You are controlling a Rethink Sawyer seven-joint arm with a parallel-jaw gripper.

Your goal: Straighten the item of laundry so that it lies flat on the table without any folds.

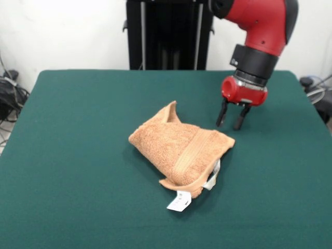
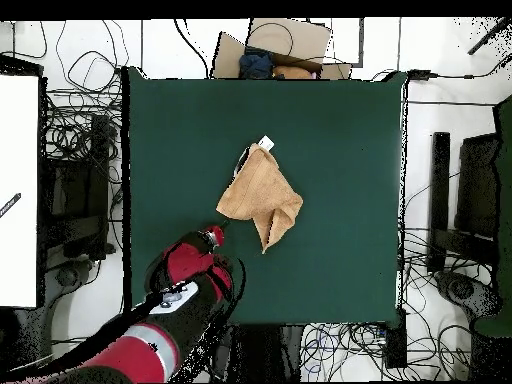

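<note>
Gripper: the gripper [image 1: 233,118] hangs just above the table [image 1: 78,155], its two dark fingers [image 1: 222,115] pointing down and open almost to their full width, with nothing between them and nothing touched.
Arm: the red and black arm [image 1: 259,31] comes down beside the towel, not over it; the overhead view shows the gripper [image 2: 214,236] just off the towel's edge.
Towel: the orange-tan towel [image 1: 179,148] lies near the middle of the table, doubled over on itself, one corner standing up in a peak [image 1: 171,110] and the woven band [image 1: 193,153] running across the top layer.
Tags: a white tag [image 1: 179,202] sticks out at the near edge; a second [image 1: 212,179] peeps from under the fold.
Step in hand: likely reaching for a free corner to unfold the top layer.
How to do it well: pinch one layer only, at the corner nearest the fingers, lift low and draw it away from the fold, so the towel opens rather than slides.
Risk: catching both layers would drag the whole bundle.
</note>
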